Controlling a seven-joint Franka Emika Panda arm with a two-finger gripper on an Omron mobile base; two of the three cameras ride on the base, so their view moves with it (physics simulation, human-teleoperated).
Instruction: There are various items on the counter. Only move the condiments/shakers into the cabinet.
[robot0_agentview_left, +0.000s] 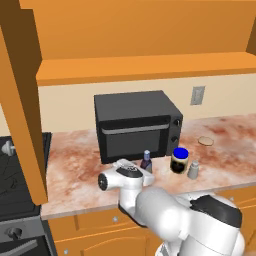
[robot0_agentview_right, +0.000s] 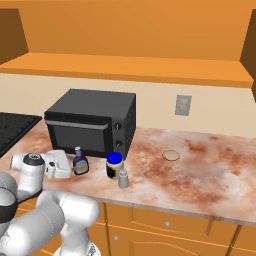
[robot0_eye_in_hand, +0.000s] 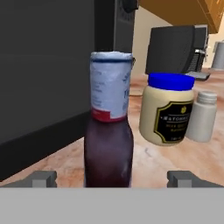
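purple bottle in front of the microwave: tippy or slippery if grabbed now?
Probably tippy: the bottle is tall and slim, standing upright on the counter. Its smooth-looking, rounded body may slip. The open fingers sit low on either side of its base, so a low grip seems steadier.

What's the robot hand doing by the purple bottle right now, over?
Gripper open, fingers either side of the purple bottle, not closed yet. Blue-lidded jar and grey shaker wait just beyond it. Microwave close beside bottle. Over.
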